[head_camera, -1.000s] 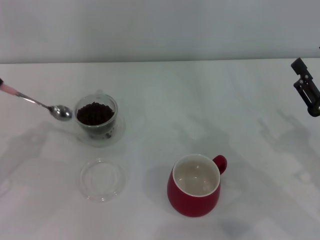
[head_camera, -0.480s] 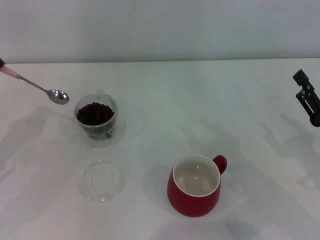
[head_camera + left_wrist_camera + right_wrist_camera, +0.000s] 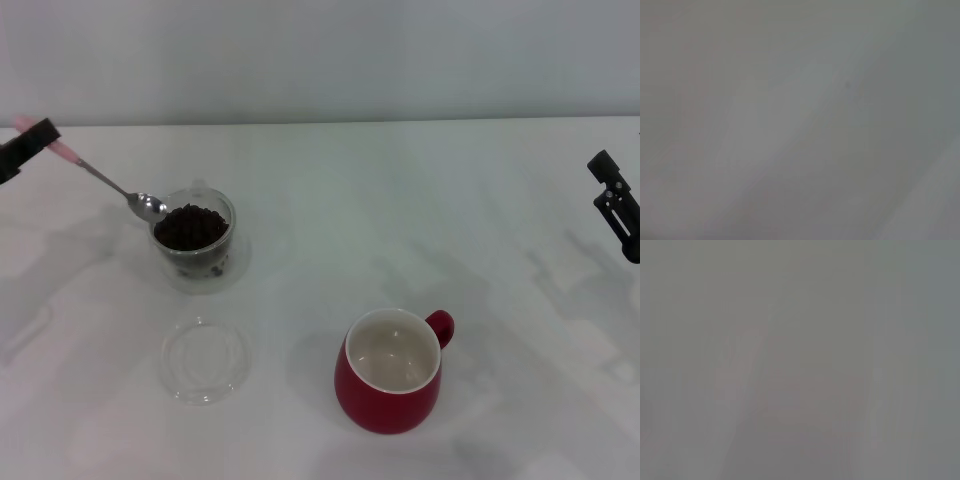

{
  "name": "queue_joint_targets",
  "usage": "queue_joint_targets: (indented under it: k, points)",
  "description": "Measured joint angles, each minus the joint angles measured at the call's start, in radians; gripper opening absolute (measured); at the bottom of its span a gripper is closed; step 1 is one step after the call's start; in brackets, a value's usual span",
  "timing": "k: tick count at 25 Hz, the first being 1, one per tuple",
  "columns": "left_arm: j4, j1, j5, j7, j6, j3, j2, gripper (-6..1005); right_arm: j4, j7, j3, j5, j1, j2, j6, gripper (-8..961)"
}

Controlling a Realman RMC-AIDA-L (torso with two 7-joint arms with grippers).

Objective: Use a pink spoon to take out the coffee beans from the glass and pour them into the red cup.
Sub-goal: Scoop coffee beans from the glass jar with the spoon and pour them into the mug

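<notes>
White table (image 3: 420, 200): one glass (image 3: 194, 240), one red cup (image 3: 391, 370).

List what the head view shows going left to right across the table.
Left gripper holding the pink spoon → glass of coffee beans → red cup → right gripper at the right edge. The clear lid overlaps the glass's span, so it is omitted.

open table (image 3: 420, 200) between glass (image 3: 193, 238) and red cup (image 3: 390, 372) | lid (image 3: 204, 358) nearby, seemingly flat
</notes>
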Motion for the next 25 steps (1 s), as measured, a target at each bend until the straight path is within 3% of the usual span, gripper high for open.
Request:
queue_joint_targets:
  k: [17, 25]
  points:
    - [-0.015, -0.098, 0.113, 0.088, 0.176, 0.002, -0.072, 130, -0.010, 0.005, 0.000, 0.000, 0.011, 0.002, 0.079, 597]
    - [-0.031, -0.092, 0.105, 0.082, 0.208, -0.007, -0.081, 129, -0.023, 0.005, 0.000, 0.002, 0.024, 0.002, 0.111, 596]
